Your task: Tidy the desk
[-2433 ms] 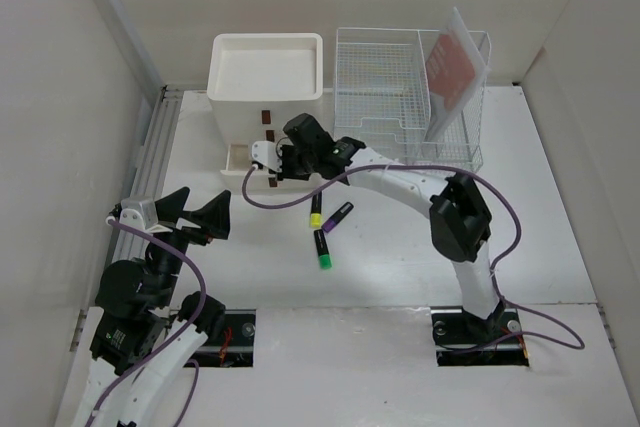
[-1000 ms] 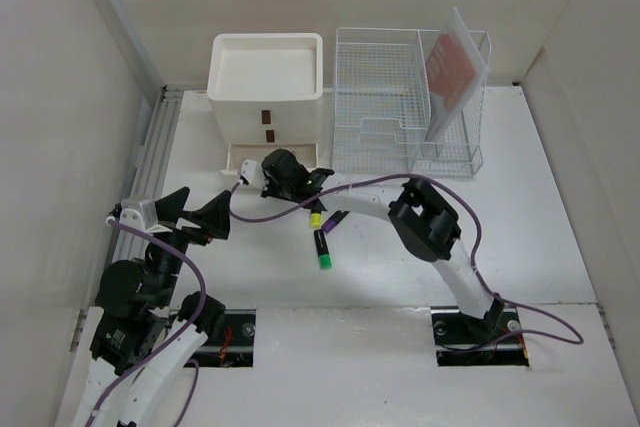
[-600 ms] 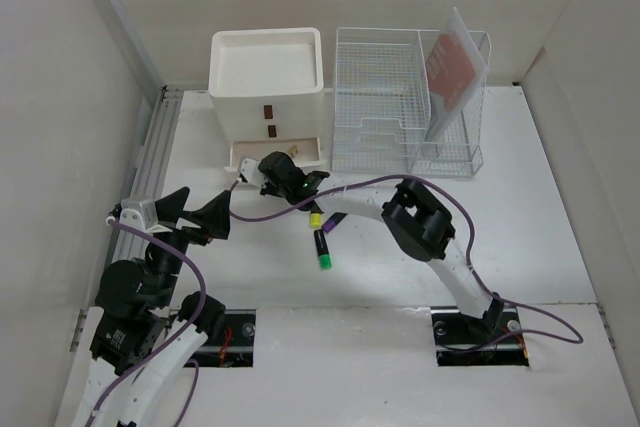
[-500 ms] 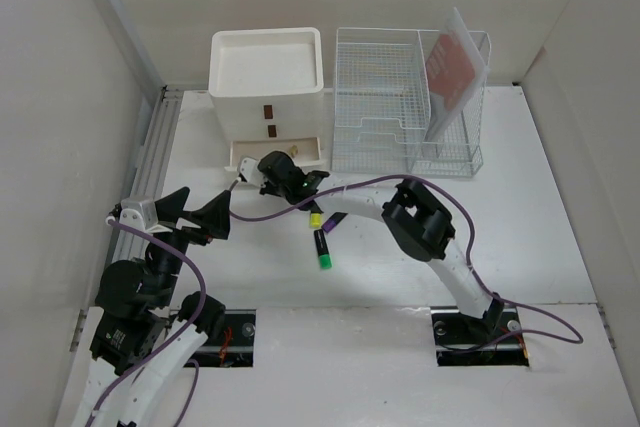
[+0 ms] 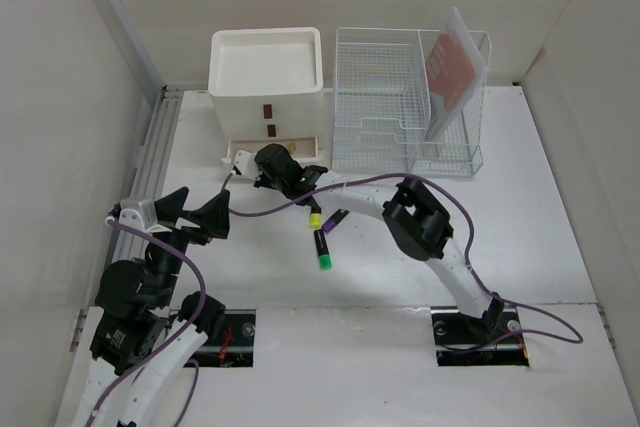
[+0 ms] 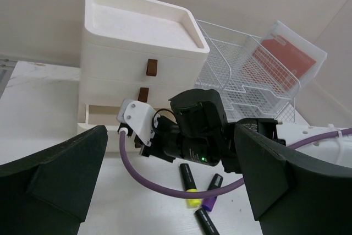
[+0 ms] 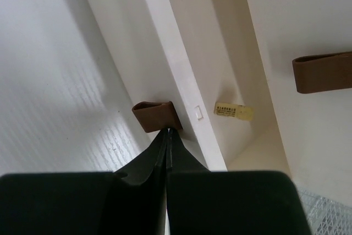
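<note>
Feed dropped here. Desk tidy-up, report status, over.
Left tool open, idle. Right tool shut, tips at brown tab of bottom drawer, ajar. Three markers loose on desk.

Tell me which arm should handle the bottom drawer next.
Right, probably: its shut tool sits at the brown tab of the bottom drawer, while the left tool hangs open, well short of it.

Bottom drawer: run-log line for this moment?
right gripper: shut, tips at brown tab | bottom drawer: partly open | left gripper: open, empty
</note>
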Motion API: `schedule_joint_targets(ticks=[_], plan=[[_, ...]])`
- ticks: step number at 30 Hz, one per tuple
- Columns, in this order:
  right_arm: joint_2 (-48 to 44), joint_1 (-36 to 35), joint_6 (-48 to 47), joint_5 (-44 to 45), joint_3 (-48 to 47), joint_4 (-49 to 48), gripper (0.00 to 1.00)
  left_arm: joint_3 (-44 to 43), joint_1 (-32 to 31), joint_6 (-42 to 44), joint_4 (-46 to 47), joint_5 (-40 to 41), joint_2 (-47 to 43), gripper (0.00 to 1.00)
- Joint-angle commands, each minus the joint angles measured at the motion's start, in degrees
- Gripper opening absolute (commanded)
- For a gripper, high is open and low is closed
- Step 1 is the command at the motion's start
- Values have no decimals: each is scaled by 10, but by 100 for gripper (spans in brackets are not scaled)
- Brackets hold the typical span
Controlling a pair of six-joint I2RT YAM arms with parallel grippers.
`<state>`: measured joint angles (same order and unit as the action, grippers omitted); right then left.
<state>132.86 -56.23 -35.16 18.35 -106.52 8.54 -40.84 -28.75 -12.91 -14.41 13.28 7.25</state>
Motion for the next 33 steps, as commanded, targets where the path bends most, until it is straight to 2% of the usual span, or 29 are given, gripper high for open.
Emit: schedule_joint_targets(ticks=[1,16,33], plan=[[20,5,-11,30,-46,-59,0,0,3,2,19,5,-7,100],[70,5,-33,90,-110,-54,0,0,3,2,14,10,-7,100],[108,32,-54,95,-158,-48,0,0,3,2,14,10,-7,100]])
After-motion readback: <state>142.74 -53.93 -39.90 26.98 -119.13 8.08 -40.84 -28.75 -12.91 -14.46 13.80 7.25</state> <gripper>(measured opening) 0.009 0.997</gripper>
